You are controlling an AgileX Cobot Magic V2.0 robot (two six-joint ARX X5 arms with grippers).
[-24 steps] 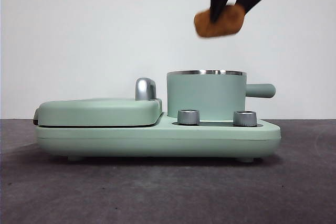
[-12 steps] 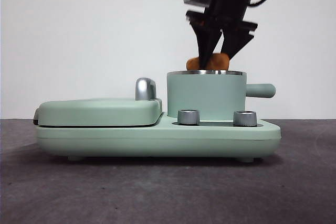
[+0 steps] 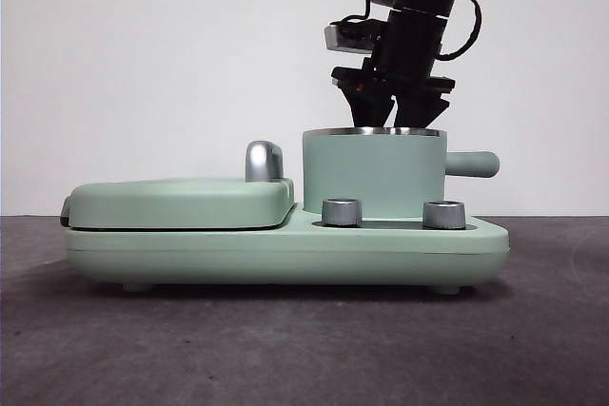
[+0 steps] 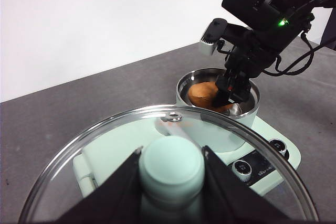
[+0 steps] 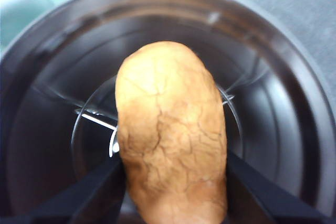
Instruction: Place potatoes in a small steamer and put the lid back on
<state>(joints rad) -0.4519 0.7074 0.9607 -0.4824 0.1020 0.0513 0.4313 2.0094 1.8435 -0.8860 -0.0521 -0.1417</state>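
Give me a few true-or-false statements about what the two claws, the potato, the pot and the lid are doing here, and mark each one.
1. The right claw reaches down into the small steamer. True.
2. The potato lies on the table beside the appliance. False: it is inside the steamer, gripped between the right claw's jaws.
3. The left claw grips the lid by its mint-green knob. True.
4. The lid already sits on the steamer. False: the steamer is open, with the lid held away from it.
5. The steamer's side handle is chrome. False: it is green.
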